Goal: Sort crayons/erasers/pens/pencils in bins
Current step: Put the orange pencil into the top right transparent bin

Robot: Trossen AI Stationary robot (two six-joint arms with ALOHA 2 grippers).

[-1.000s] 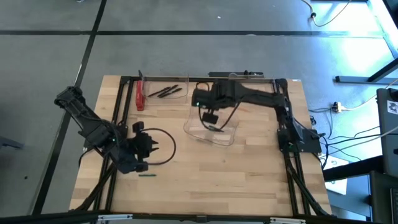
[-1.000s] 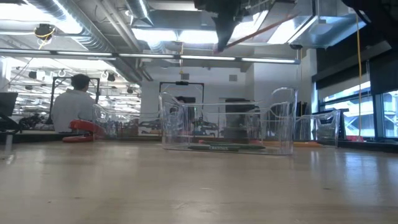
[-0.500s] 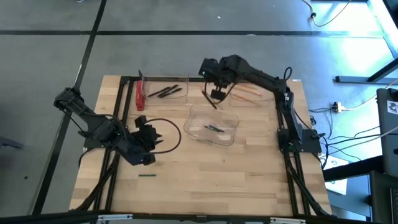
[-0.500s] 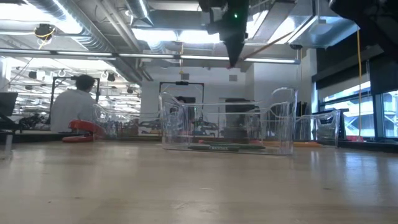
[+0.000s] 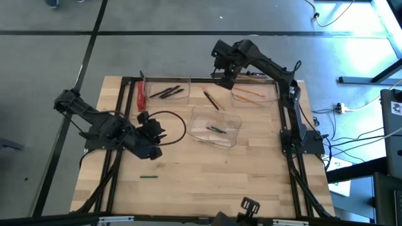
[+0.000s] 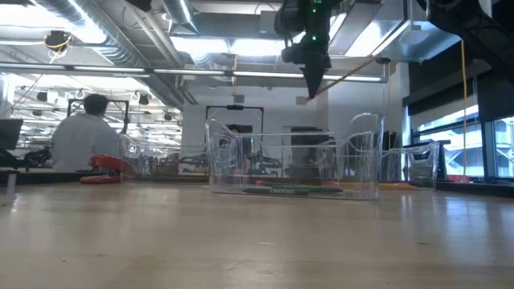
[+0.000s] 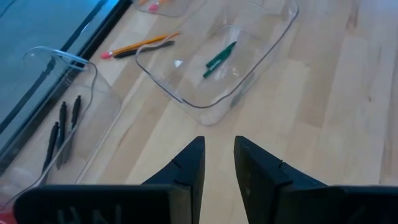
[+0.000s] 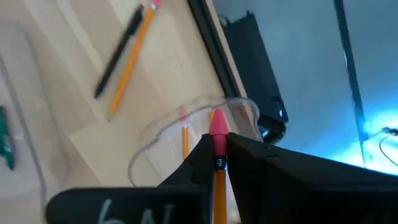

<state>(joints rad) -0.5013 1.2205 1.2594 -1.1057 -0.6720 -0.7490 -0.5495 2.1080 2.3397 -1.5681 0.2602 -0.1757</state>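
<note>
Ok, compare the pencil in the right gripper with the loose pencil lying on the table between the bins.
The held pencil is clamped in the right gripper, raised above the far right bin; the loose pencil lies flat on the bare table. The held one is alone; the loose one has a black pen lying right beside it. Both are orange with pink eraser ends.

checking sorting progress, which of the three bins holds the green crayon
The middle bin, nearest the table's centre, holds it; the back bins hold pens and pencils.
</note>
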